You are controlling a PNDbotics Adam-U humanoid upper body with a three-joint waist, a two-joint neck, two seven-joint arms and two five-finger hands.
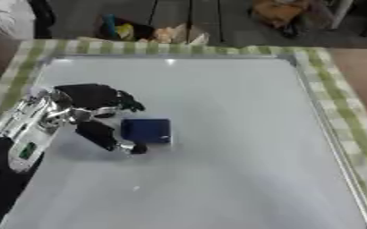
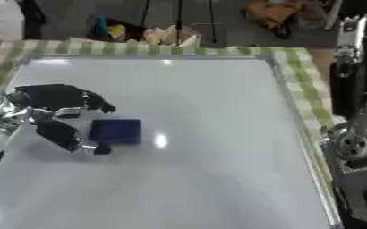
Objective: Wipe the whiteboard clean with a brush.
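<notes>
A large whiteboard (image 1: 218, 112) lies flat on a table under a green-checked cloth (image 1: 335, 89). I make out no writing on it, only glare spots. A dark blue rectangular brush (image 1: 146, 130) rests on the board's left half. My left hand (image 1: 92, 96) comes in from the left edge and is open around the brush. Its fingers (image 1: 128, 103) hang just above the brush's far side. The thumb (image 1: 100, 135) lies along the left side, its tip by the near left corner. My right arm (image 2: 351, 134) stands upright off the board's right edge.
The board's metal frame (image 1: 327, 134) runs close to the cloth's right edge. Beyond the table's far edge, coloured clutter (image 1: 151, 31) and an orange object (image 1: 277, 11) sit on the floor. Most of the board to the right of the brush is bare.
</notes>
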